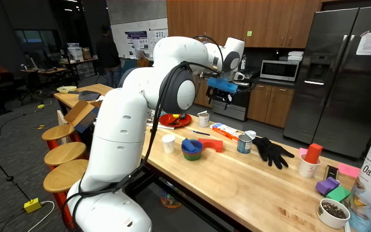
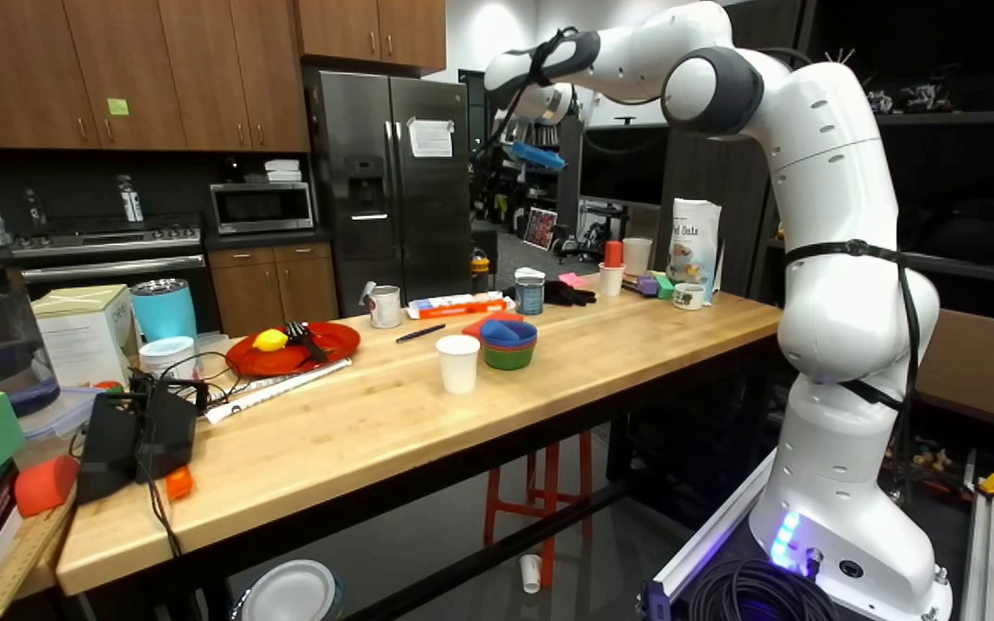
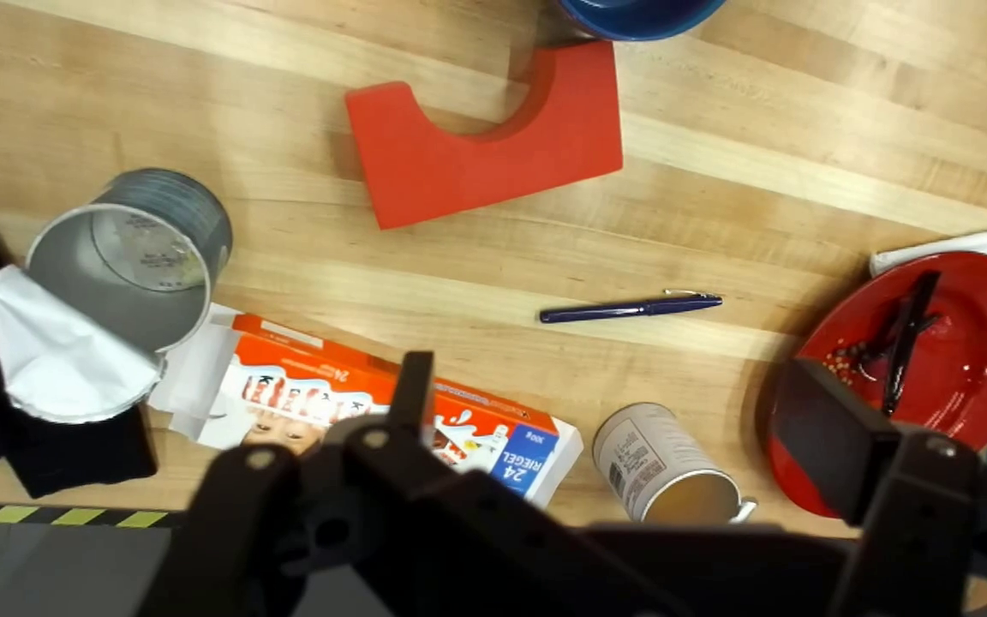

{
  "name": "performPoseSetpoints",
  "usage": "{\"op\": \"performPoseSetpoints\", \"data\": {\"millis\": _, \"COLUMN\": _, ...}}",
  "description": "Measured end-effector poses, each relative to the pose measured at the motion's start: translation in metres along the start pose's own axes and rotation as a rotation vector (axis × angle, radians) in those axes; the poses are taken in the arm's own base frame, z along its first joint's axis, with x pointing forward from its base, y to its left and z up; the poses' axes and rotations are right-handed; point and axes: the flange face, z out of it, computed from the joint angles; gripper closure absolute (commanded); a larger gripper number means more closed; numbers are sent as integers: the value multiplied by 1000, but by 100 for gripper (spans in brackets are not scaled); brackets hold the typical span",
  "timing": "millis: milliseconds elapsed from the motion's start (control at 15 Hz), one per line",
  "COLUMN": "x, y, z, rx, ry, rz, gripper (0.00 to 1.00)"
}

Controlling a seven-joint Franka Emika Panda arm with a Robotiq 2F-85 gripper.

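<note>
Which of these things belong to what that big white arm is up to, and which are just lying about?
Seemingly part of it, judging by nearness:
open black pincer, holding nothing
slim dark-blue pen
cylindrical white-labelled metal can
flat orange-and-white cardboard box

Just lying about, it seems:
black fabric gloves
stacked round blue-and-green bowls
red arched block

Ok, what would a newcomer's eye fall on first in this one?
Probably the big white jointed arm, arching over the pale wooden tabletop, its open jaws empty above it. Next, the glossy red plate on that tabletop, bearing a yellow lemon-shaped thing, and the red notched block beside the stacked blue and green bowls.
</note>
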Motion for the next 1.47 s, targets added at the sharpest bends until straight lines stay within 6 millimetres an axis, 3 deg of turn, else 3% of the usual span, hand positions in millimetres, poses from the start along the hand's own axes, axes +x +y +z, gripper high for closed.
{"op": "performPoseSetpoints", "data": {"millis": 200, "x": 6, "y": -1, "z": 16, "rx": 10, "ry": 0, "rz": 8, "gripper": 0}}
{"op": "performPoseSetpoints", "data": {"millis": 800, "x": 22, "y": 13, "z": 106, "rx": 57, "ry": -83, "rz": 54, "gripper": 0}}
{"op": "performPoseSetpoints", "data": {"millis": 1467, "x": 21, "y": 15, "z": 152, "rx": 26, "ry": -166, "rz": 143, "gripper": 0}}
